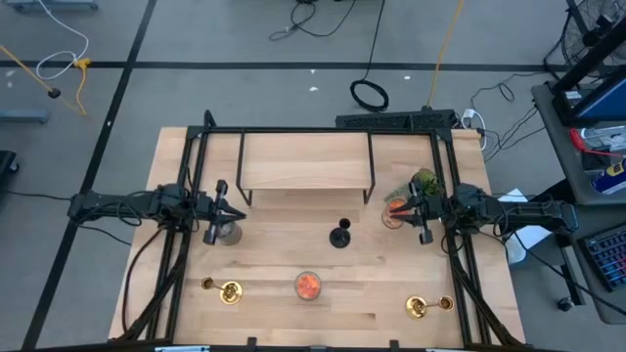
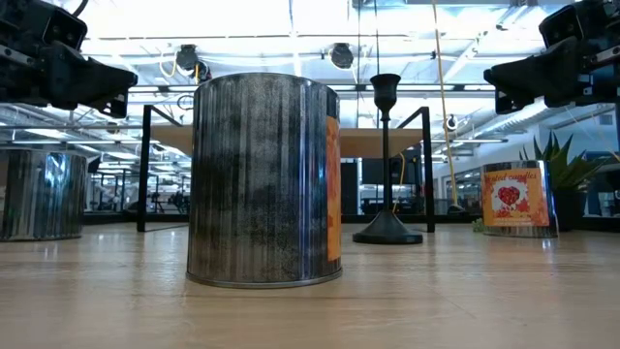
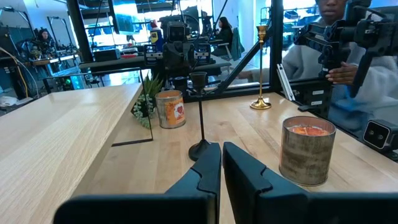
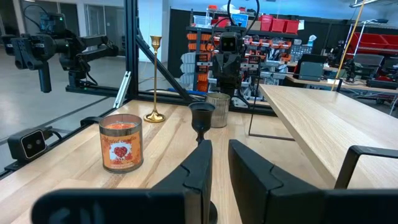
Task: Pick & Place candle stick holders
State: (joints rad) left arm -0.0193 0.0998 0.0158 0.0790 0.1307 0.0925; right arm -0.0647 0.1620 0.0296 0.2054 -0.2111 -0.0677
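black holder — midway between left gripper, right gripper

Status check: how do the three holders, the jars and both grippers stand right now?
Black holder: upright, mid-table, untouched.
Left gold holder: upright, untouched.
Right gold holder: upright, untouched.
Grey jar: upright.
Front orange jar: upright.
Right orange jar: upright.
Left gripper: shut, empty.
Right gripper: open, empty.

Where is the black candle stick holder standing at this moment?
In the high view the black candle stick holder stands upright near the table's middle, in front of the raised wooden shelf, between both grippers and behind the orange-filled jar at the front.
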